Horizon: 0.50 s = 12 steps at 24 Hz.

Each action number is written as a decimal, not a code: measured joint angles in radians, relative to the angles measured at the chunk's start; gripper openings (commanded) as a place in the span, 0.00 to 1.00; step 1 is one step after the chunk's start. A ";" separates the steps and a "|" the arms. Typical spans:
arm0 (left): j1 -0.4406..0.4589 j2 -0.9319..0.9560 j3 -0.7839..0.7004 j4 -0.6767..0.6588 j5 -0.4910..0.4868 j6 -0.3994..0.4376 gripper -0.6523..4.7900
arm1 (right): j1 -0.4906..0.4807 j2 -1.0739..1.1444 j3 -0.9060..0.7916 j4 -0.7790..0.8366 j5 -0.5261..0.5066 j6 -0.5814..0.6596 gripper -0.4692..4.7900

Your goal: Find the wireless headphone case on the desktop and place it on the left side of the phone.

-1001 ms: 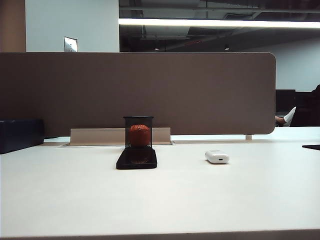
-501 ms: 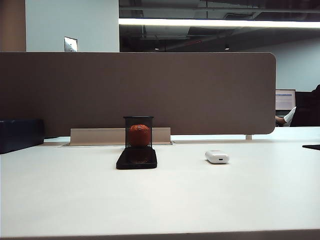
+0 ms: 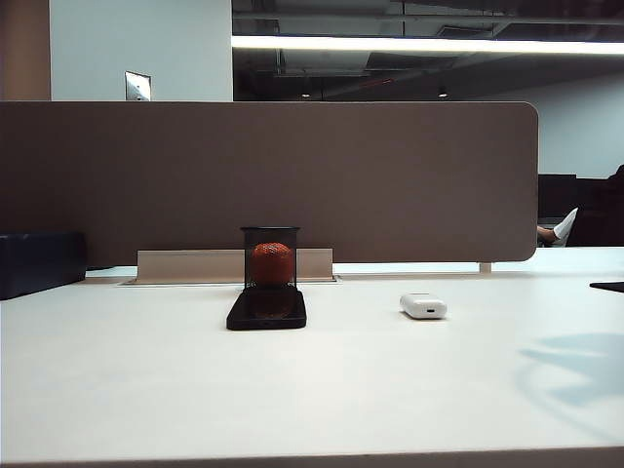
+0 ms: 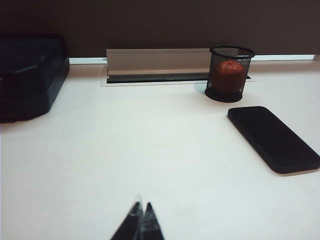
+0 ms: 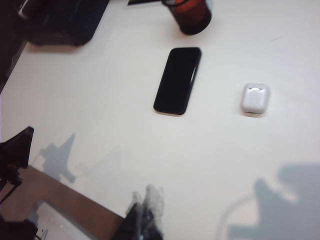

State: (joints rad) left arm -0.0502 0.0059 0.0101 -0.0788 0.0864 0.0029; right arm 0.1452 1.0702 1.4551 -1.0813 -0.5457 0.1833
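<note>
— Where is the wireless headphone case [image 3: 423, 306]?

— It lies flat on the desktop [image 3: 322, 390], well to the right of the phone [image 3: 266, 308] in the exterior view, nothing touching it. The right wrist view shows it too [image 5: 255, 98], apart from the phone [image 5: 178, 80], its lid end catching the light.

— And the phone itself?

— A black slab lying flat, just in front of a black mesh cup [image 3: 270, 257] with an orange ball [image 3: 272, 263] inside. A dark box [image 3: 41, 261] sits at the far left edge, by the brown divider panel [image 3: 292, 175].

— What about the grippers?

— The right gripper [image 5: 146, 212] hangs above the near part of the desktop, fingers pressed together, holding nothing, well short of the case. The left gripper [image 4: 140, 220] is low over bare desktop, its tips also pressed together and empty, with the phone [image 4: 273, 138] and mesh cup [image 4: 230, 73] ahead of it.
</note>
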 measured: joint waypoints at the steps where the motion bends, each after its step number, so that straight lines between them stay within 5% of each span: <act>1: 0.000 0.000 0.000 0.000 0.000 0.000 0.11 | 0.029 0.034 0.000 0.021 0.000 0.000 0.15; 12: 0.000 0.000 0.000 0.000 0.000 0.000 0.11 | 0.129 0.251 0.000 0.121 0.116 0.000 0.20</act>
State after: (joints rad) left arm -0.0502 0.0055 0.0101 -0.0788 0.0860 0.0029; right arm 0.2737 1.3212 1.4551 -0.9600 -0.4297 0.1833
